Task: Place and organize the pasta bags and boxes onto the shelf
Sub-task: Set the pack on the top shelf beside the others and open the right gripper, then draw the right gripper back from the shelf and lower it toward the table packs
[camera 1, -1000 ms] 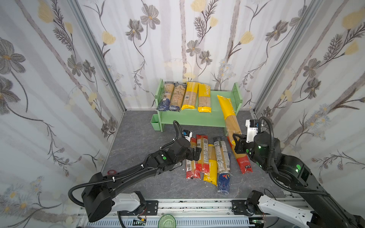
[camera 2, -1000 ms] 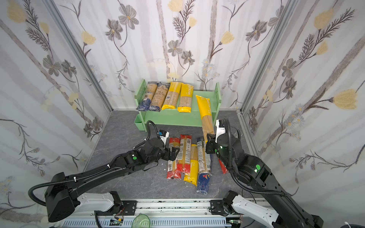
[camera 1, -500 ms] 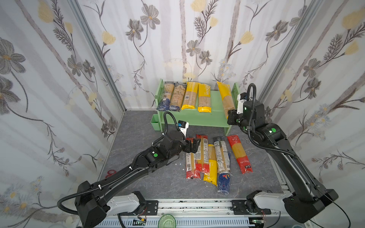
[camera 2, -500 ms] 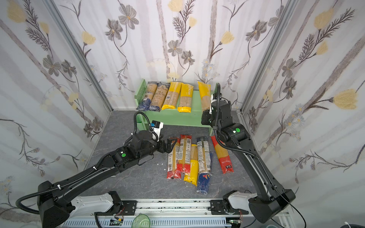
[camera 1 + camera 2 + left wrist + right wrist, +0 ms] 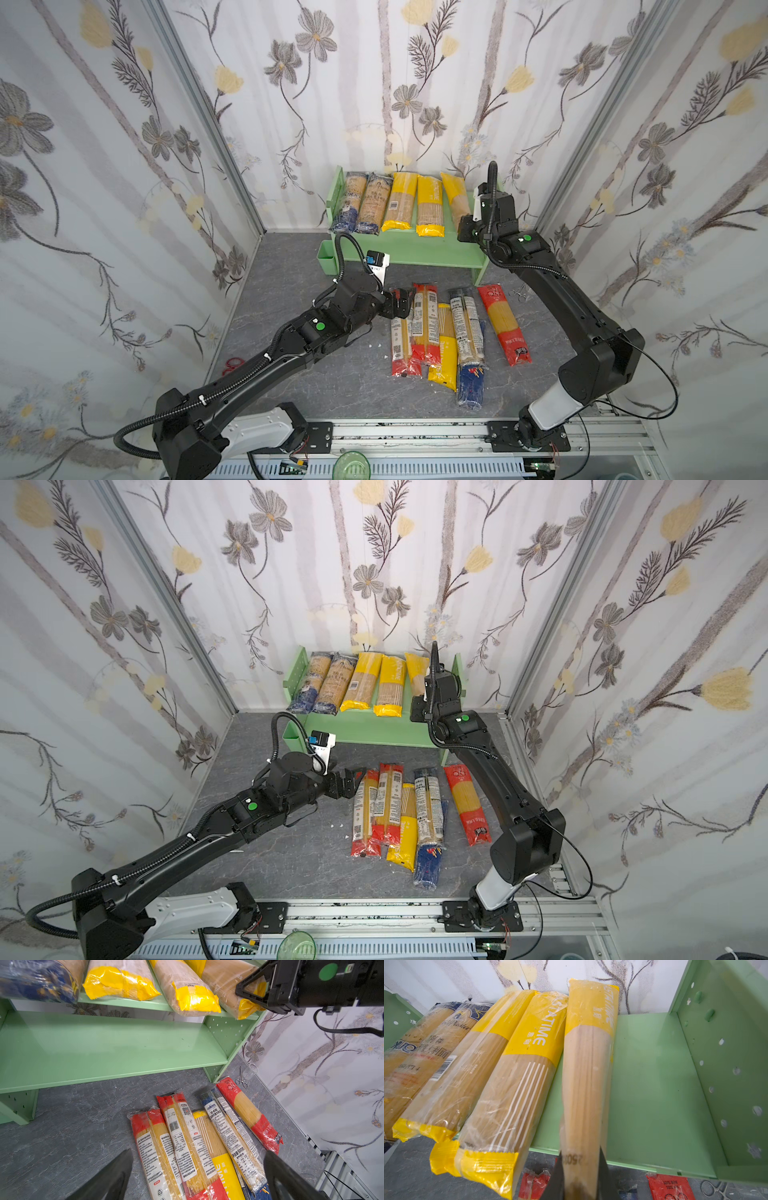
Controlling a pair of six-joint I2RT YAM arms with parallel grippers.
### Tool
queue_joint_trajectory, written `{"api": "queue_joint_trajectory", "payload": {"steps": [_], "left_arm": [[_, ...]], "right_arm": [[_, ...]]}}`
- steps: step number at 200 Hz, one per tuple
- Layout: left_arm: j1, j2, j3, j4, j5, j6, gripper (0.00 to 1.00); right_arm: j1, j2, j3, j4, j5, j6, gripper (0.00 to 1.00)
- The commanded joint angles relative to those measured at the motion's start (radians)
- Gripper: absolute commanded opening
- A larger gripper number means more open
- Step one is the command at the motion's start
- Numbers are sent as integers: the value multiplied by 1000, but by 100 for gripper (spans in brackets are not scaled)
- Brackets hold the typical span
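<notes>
right gripper [image 5: 580, 1169]: closed on the near end of a yellow-ended spaghetti bag [image 5: 588, 1076]
held bag: lies along the top board of the shelf [image 5: 419, 251], just right of four other bags [image 5: 388, 203], its near end past the front edge
left gripper [image 5: 197, 1155]: jaws wide apart, holding nothing, over the loose packs [image 5: 440, 332]
loose packs: on the bench in front of the shelf's right half

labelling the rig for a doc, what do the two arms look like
Both the left arm and right arm are matte black with boxy links, a white cover at the base and a round green dot near the wrist. On the left, a black ribbed cable loops up to a white wrist camera with a blue plug. The fingers are black tapered wedges.
</notes>
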Motion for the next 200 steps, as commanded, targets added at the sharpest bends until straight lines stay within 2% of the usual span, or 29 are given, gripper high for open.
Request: {"api": "queue_joint_trajectory", "payload": {"steps": [1,50,108,123,139,161,178,187,200], "left_arm": [[9,-8,-4,3,-9,9,100],[19,-30,-22,1,-4,6,100],[23,-68,-48,0,1,-7,100],[24,-83,-58,0,-2,-10,100],[25,-99,-69,0,-8,-15,100],[25,-116,-85,0,-12,-27,100],[25,-125,-95,0,-12,-36,100],[26,-128,-100,0,-10,-42,100],[25,-131,-106,0,-7,-51,100]], "right_arm": [[-1,19,21,121,-22,14,18],[11,25,21,112,-66,42,33],[47,25,23,97,-76,52,31],[51,20,23,91,-73,52,34],[55,3,23,85,-54,50,45],[57,-43,14,81,-28,40,74],[60,-91,-5,89,-4,23,87],[61,-120,-19,90,9,20,99],[62,-160,-47,90,26,19,100]]}}
